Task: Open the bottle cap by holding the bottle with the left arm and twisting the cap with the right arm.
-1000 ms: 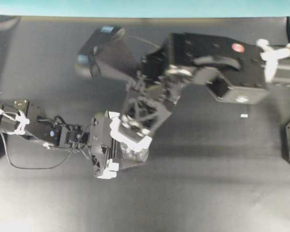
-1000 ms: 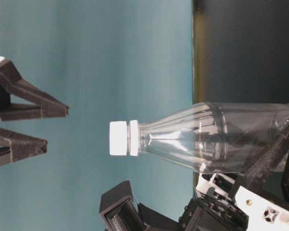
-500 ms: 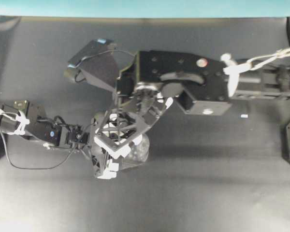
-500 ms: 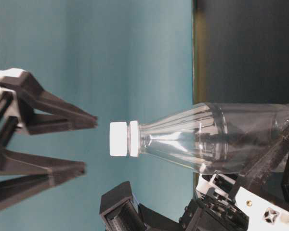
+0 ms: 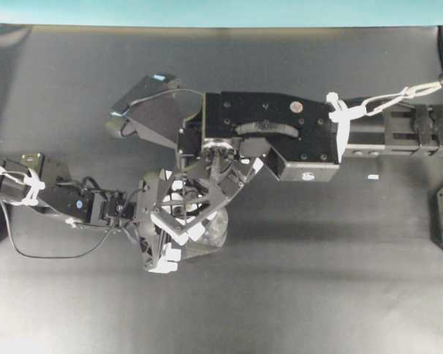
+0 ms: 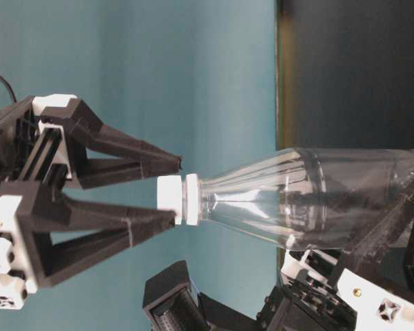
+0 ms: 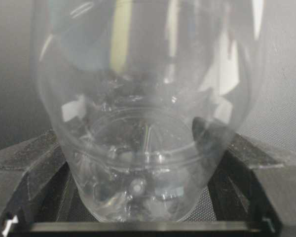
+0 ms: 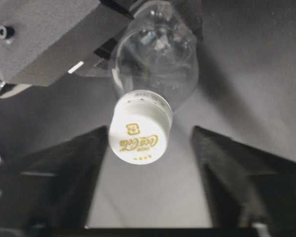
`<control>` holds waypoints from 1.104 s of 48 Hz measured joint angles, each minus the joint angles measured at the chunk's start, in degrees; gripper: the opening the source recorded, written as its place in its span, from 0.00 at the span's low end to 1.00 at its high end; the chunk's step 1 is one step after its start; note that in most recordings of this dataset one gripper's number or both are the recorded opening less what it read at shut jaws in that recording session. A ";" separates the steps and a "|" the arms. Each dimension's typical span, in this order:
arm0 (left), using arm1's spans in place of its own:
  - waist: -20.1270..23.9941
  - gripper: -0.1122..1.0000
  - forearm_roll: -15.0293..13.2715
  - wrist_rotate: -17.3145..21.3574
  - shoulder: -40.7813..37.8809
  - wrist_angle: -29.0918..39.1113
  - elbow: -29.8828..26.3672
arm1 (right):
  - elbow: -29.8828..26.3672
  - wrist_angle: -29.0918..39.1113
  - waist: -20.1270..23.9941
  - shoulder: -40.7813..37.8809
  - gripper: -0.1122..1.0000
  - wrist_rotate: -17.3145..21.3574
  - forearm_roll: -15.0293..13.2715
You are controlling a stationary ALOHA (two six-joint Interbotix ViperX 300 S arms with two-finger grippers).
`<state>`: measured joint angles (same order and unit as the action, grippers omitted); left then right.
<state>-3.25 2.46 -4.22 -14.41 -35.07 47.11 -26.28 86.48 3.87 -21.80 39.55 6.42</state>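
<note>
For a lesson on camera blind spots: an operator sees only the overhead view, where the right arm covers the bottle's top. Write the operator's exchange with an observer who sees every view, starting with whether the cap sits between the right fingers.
Operator: Is the cap between the right fingers?
Observer: Yes. The table-level view shows the bottle cap between the tips of the right fingers.
Operator: Clamped?
Observer: No. The right wrist view shows a gap between the cap and one finger.
Operator: Is the bottle held?
Observer: The left wrist view shows the left fingers on both sides of the bottle, near its base.
</note>
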 measured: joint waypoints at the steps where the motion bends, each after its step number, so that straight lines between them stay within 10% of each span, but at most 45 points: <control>1: 0.00 0.85 0.00 -0.09 0.00 0.00 0.00 | 0.00 0.00 0.00 0.00 0.54 0.00 0.18; 15: 0.00 0.85 0.00 -0.18 0.00 0.00 -0.09 | 0.00 0.00 0.00 0.09 0.42 -4.31 0.26; 33: 0.00 0.85 0.00 0.00 0.00 0.00 -0.09 | -0.26 1.23 0.00 -0.09 0.42 -27.86 0.44; 53: 0.00 0.85 0.00 0.00 0.00 0.09 -0.18 | -0.26 1.14 0.18 -0.09 0.42 -44.65 0.44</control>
<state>-3.25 2.46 -4.22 -14.41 -34.98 46.93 -26.54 87.63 4.04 -21.88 -5.10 6.86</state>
